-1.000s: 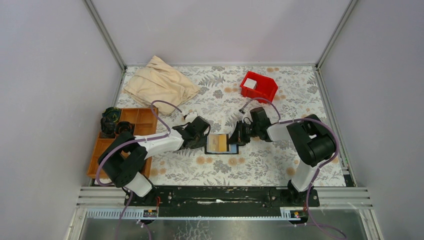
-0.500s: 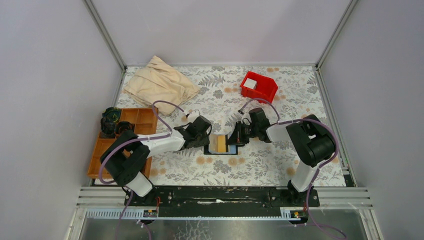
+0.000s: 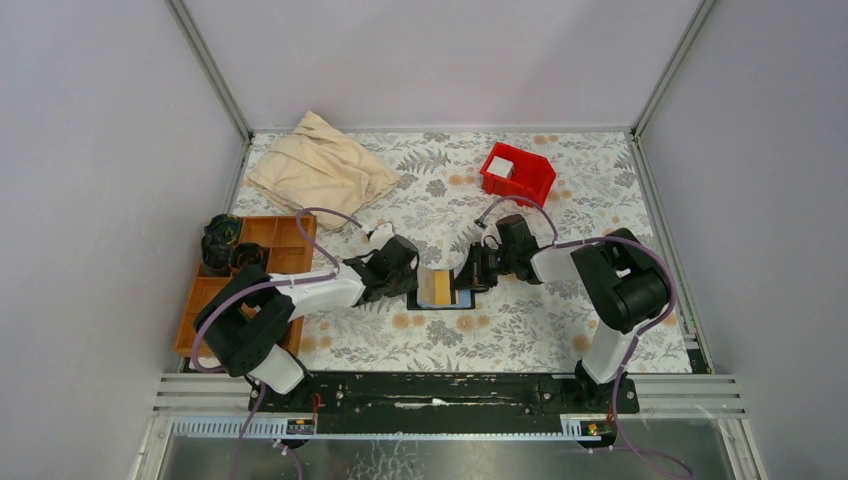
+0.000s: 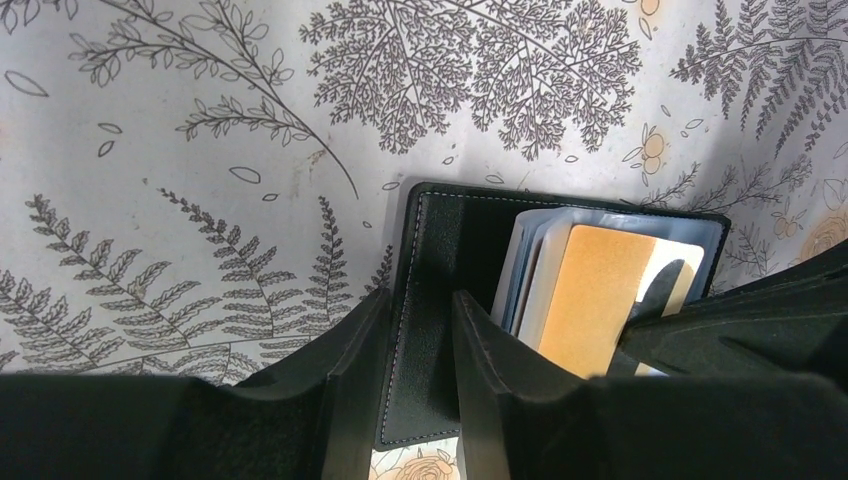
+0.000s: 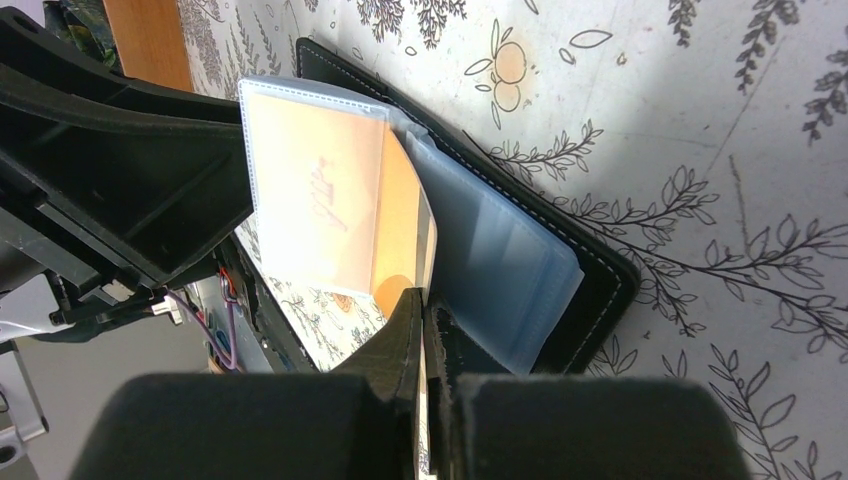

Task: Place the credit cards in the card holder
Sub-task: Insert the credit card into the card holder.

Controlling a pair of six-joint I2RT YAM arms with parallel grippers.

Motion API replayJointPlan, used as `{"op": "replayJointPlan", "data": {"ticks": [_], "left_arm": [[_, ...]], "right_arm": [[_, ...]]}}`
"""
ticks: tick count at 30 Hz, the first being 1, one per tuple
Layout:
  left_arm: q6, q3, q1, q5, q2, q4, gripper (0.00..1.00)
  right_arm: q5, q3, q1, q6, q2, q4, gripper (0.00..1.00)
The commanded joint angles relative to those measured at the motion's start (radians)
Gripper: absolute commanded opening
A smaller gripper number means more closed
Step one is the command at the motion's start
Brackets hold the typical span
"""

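Tan plastic is pinched between the shut jaws of the right gripper [image 5: 424,325]: the tan card [image 5: 402,215] is held by its near edge, its far part already slid inside a clear sleeve [image 5: 300,170] of the card holder [image 5: 600,285]. Further bluish sleeves [image 5: 490,260] are fanned out beneath it. The black cover flap [image 4: 425,250] is straddled by the left gripper [image 4: 418,312], jaws narrowed onto it, so the holder is judged to be held open and steadied from that side. The holder is found at the middle of the bench [image 3: 520,330], nearer the near edge than the far one, between the two grippers.

Risks noted:
- The card appears slightly bowed at the pinch. If it is pushed on at an angle, a corner may be caught on the sleeve mouth and the sleeve buckled rather than filled.
- If the flap is let slip on the left, the whole holder could be shoved along the bench instead of the card being seated.
- If the card is released too early, it may be left half out.

A white item is seen in the red bin [image 3: 535,185] toward the far right corner. Whether it is a card cannot be told.
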Motion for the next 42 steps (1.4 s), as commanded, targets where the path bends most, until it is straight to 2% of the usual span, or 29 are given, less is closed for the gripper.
{"op": "replayJointPlan", "data": {"ticks": [1, 17, 20, 24, 30, 42], "left_arm": [[-0.024, -0.087, -0.023, 0.029, 0.039, -0.302, 0.39], [-0.106, -0.070, -0.024, -0.043, -0.117, -0.374, 0.41], [-0.109, -0.077, -0.024, -0.049, -0.109, -0.373, 0.37], [-0.093, -0.081, -0.023, -0.037, -0.066, -0.353, 0.18], [-0.059, -0.077, -0.023, 0.000, 0.003, -0.297, 0.01], [0.010, -0.077, -0.033, 0.097, 0.106, -0.185, 0.00]], "right_arm": [[0.048, 0.002, 0.027, -0.035, 0.040, -0.051, 0.00], [0.049, 0.009, 0.027, -0.038, 0.039, -0.056, 0.00], [0.048, 0.010, 0.028, -0.037, 0.039, -0.057, 0.00], [0.046, 0.012, 0.027, -0.039, 0.038, -0.063, 0.00], [0.049, 0.020, 0.027, -0.051, 0.030, -0.084, 0.00], [0.039, 0.032, 0.027, -0.060, 0.029, -0.108, 0.00]]}}
